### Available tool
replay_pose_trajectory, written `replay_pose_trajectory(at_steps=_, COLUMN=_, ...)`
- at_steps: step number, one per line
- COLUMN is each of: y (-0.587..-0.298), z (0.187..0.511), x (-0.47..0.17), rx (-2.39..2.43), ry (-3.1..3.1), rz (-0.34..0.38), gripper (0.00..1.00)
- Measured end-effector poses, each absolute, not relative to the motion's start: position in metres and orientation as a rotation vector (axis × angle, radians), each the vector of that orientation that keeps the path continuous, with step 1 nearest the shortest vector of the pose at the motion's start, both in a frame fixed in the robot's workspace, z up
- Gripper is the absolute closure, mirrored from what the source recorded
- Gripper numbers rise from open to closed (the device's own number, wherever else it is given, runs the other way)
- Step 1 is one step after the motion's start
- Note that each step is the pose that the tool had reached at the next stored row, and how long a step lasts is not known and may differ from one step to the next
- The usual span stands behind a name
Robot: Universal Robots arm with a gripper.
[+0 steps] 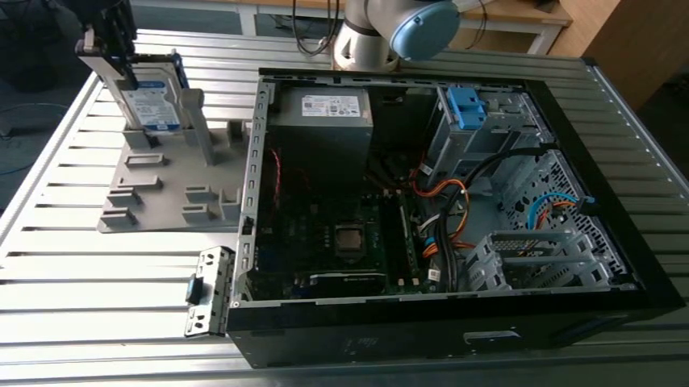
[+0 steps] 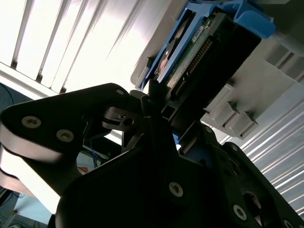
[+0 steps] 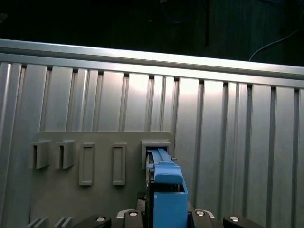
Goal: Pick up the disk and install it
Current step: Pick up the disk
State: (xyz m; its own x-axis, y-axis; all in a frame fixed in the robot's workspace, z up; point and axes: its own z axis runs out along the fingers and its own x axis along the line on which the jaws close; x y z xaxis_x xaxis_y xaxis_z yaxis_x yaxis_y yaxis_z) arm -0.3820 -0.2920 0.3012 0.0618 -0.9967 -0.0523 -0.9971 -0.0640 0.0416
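You are at the pick-up step, by my reading: the gripper (image 1: 111,50) sits over the top edge of the disk (image 1: 151,98). The disk stands upright in a slot of the grey stand (image 1: 161,189), at the far corner of the table (image 1: 97,282) on the exterior view's left. It is well apart from the open computer case (image 1: 603,266), so nothing of the install is done yet. In the second wrist view the fingers (image 2: 151,97) look drawn in narrow around the disk's end. One dark finger lies against the blue-caddy side and dark bulk presses the opposite side, so I take them to be closed on it. I cannot make out both contact faces cleanly, so treat that as likely rather than certain. In the first wrist view the blue caddy sits centred between the gripper's two halves and lines up with the stand's slot below it. I judge that a lift from here calls for a straight pull along the slot with the grip kept square, since any tilt could bind the caddy against the slot walls. Inside the case, an empty blue bracket (image 1: 466,109) sits in the upper drive cage, among loose cables (image 1: 453,201).
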Motion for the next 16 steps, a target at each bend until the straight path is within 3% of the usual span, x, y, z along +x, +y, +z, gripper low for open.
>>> replay_pose_trajectory(at_steps=16, y=-0.292, z=0.311, x=-0.382, rx=-2.285, ry=2.145, rz=0.105, gripper=0.64)
